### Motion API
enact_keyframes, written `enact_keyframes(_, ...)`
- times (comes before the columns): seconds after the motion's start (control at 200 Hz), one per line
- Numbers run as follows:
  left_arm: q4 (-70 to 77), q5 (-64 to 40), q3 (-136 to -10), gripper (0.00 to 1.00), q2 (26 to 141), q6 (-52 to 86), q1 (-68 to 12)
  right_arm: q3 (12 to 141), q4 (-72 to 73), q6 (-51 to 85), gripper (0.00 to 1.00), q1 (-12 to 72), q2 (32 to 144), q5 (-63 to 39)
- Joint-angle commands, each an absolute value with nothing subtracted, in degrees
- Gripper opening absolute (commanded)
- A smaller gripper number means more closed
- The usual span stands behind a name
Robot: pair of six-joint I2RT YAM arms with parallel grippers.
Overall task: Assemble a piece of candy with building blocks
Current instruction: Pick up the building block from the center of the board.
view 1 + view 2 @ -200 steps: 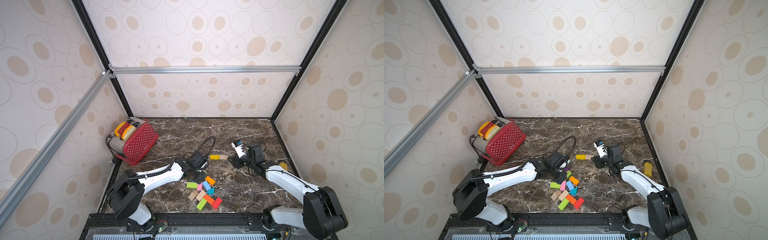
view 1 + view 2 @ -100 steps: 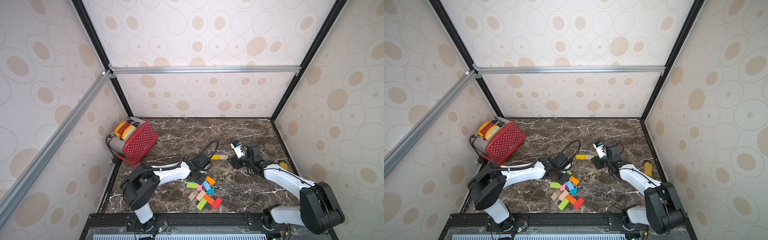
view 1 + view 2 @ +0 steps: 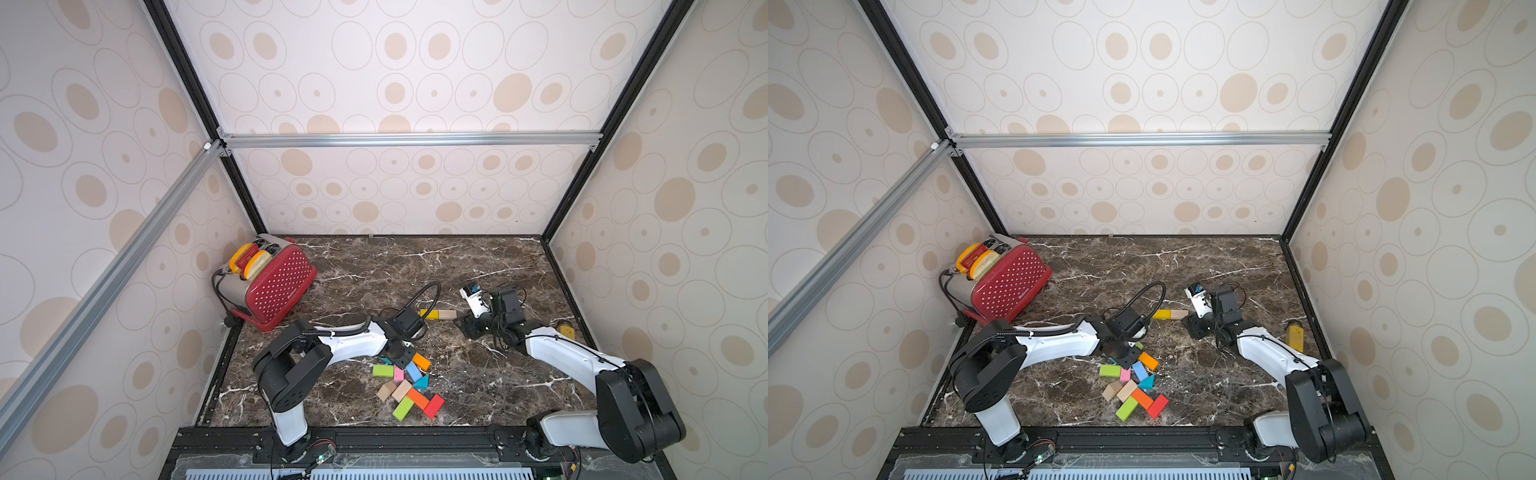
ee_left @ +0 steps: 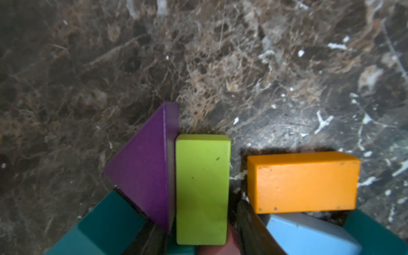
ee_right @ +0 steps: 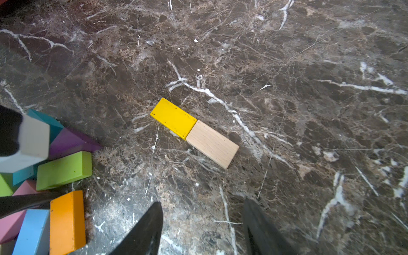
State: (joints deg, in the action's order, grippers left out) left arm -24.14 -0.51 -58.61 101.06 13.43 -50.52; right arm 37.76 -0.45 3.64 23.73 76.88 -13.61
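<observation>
You are looking at the green brick at the lower middle of the left wrist view, flanked by the purple wedge touching its left face and the orange brick just to its right. The left gripper is straddling the green brick, jaws partly parted; I cannot tell whether they are pinching it yet. It is probably light, rigid painted wood, likely slick, so take its long flat sides squarely. The right gripper is standing empty, jaws apart, near the yellow brick and tan brick, which are lying end to end mid-frame.
</observation>
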Motion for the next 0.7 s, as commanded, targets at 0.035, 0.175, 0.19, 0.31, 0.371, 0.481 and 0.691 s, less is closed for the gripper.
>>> enact_keyframes(0.035,-23.73,0.44,-61.06,0.5,102.22,11.83,-50.54,37.7,-0.27,3.37,0.61,23.91,77.59,-14.45)
enact_keyframes(0.175,-23.04,0.11,-61.5,0.5,102.91,11.65,-50.54,37.88,-0.35,3.39,0.61,23.91,77.97,-15.07)
enact_keyframes(0.19,-23.03,0.05,-61.56,0.5,103.02,11.67,-50.54,37.88,-0.35,3.47,0.61,23.91,77.96,-15.1)
enact_keyframes(0.31,-23.12,-0.13,-62.14,0.5,103.86,11.57,-50.54,37.46,0.18,2.98,0.61,23.91,77.88,-15.37)
enact_keyframes(0.371,-23.03,-0.24,-62.22,0.48,103.9,11.45,-50.54,37.27,0.44,3.13,0.61,23.91,77.92,-15.33)
enact_keyframes(0.481,-23.37,-0.37,-62.05,0.4,103.99,11.47,-50.54,37.74,-0.04,3.21,0.61,23.92,78.46,-15.62)
enact_keyframes(0.691,-25.19,0.9,-62.1,0.35,101.4,11.34,-50.57,37.44,0.67,3.13,0.61,23.91,78.66,-16.19)
